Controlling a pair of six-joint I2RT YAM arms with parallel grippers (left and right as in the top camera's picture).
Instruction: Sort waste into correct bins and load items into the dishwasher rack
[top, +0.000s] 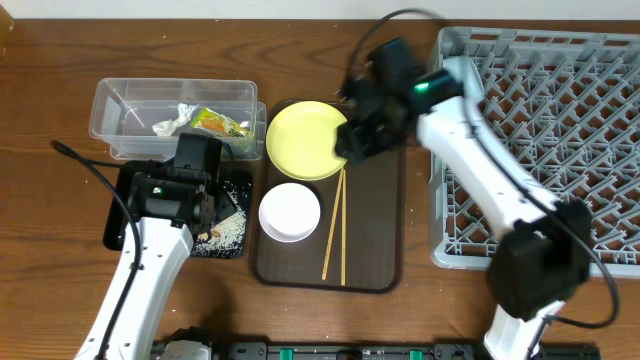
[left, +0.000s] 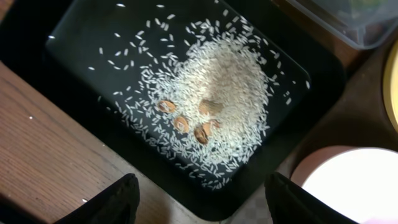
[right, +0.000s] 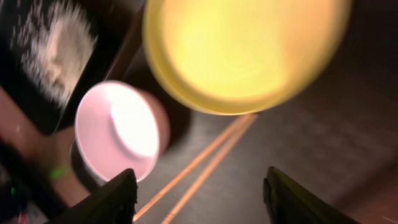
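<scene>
The yellow plate (top: 305, 140), pinkish-white bowl (top: 290, 212) and wooden chopsticks (top: 335, 225) lie on the brown serving tray (top: 375, 230). My right gripper (top: 355, 140) hovers open and empty at the plate's right edge; its wrist view shows the plate (right: 242, 50), bowl (right: 118, 130) and chopsticks (right: 205, 162) below the open fingers (right: 199, 199). My left gripper (top: 205, 205) is open and empty above the black tray (top: 225, 250), which holds rice scraps (left: 217, 87). The clear tub (top: 120, 95) holds the white tissue (top: 172, 122) and snack wrapper (top: 220, 123). The blue bowl and cup are out of view.
The grey dishwasher rack (top: 540, 130) fills the right side, next to the serving tray. The clear tub and black tray sit close together at the left. In the left wrist view the bowl (left: 354, 186) is just right of the black tray's corner (left: 298, 143).
</scene>
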